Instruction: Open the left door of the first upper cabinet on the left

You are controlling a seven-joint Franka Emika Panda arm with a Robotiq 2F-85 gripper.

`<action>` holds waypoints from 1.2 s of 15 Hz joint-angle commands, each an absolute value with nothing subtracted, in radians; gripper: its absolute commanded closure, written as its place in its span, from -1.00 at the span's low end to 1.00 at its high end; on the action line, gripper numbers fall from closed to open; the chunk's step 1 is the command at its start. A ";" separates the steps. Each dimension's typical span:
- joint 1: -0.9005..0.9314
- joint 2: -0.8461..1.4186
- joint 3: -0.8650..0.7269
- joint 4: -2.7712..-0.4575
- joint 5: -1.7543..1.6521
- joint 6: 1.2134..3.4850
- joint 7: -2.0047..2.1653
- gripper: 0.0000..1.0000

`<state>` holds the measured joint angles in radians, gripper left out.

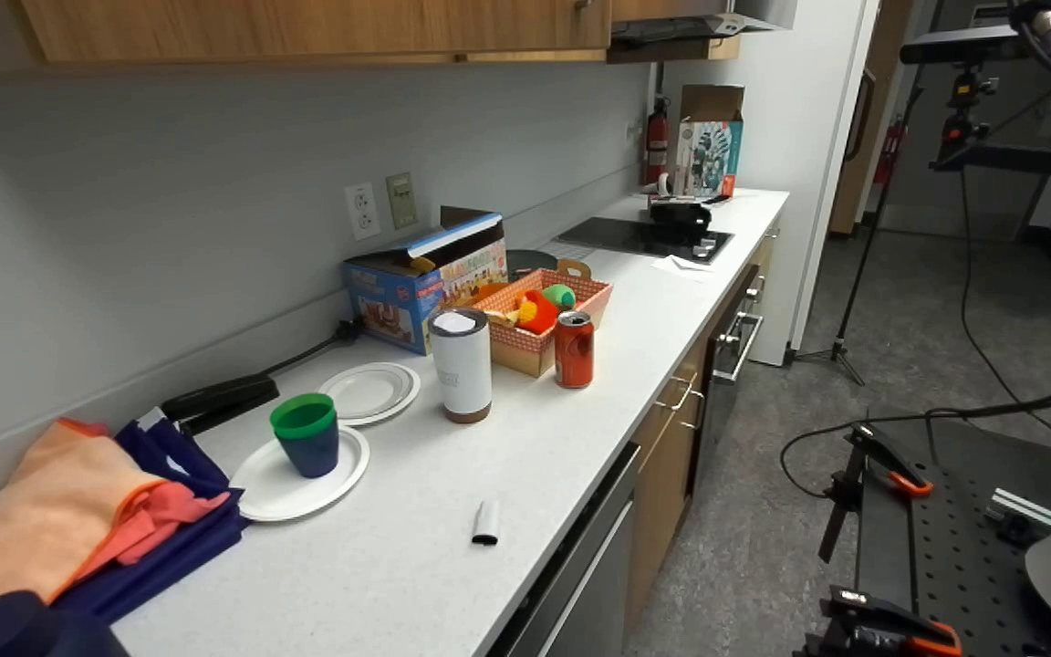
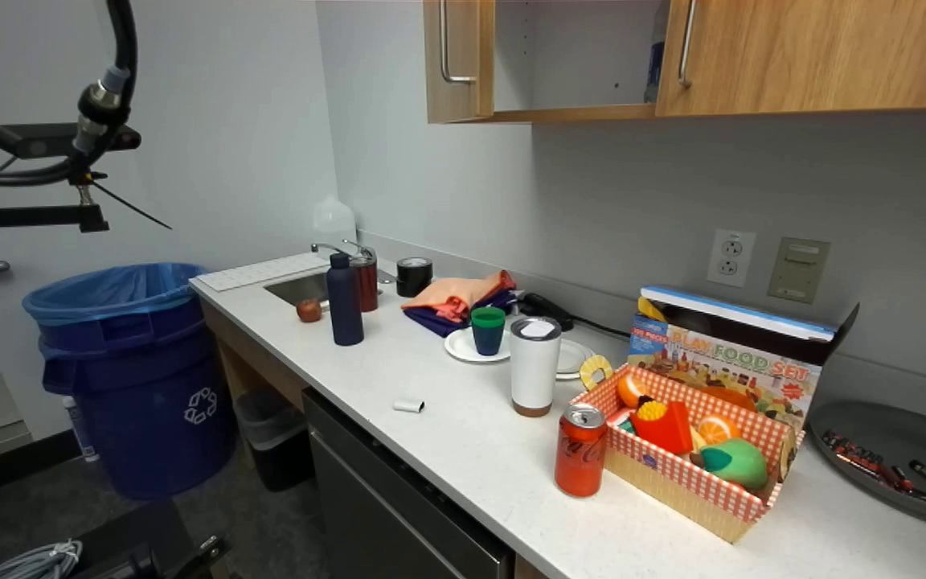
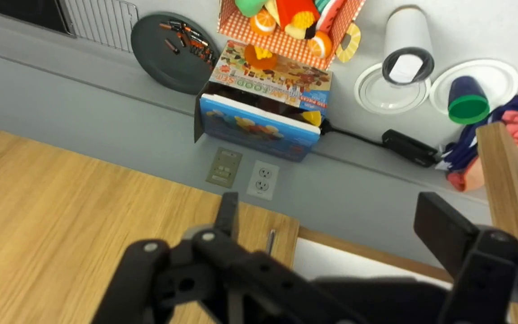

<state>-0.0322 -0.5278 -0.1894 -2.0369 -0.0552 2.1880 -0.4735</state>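
Running along a grey wall (image 2: pixel 592 177), the white counter (image 1: pixel 398 566) lies beneath the upper cabinet (image 2: pixel 760 60), whose left door (image 2: pixel 463 40) stands open. My fingers (image 3: pixel 445 229), spread wide, hold nothing. A box (image 2: pixel 720 358) reads "PLAY FOOD SET"; a blue bin (image 2: pixel 133 402) bears a recycling symbol (image 2: pixel 201 406).

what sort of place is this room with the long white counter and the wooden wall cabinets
It looks like a kitchenette, possibly in a workplace: there's a rectangular grey metal sink, a flat black glass cooktop and a big dark-blue recycling bin.
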 commanded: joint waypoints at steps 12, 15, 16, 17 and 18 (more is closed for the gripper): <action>0.085 -0.317 -0.223 -2.012 0.327 2.535 -0.383 -1.00; 0.093 -0.345 -0.226 -2.026 0.376 2.472 -0.417 -1.00; 0.090 -0.354 -0.224 -2.029 0.376 2.450 -0.423 -1.00; 0.086 -0.369 -0.221 -2.033 0.373 2.421 -0.430 -1.00; 0.079 -0.386 -0.215 -2.039 0.356 2.398 -0.431 -1.00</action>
<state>0.0695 -0.3348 -0.2075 -2.0339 0.3446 2.4797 -0.3896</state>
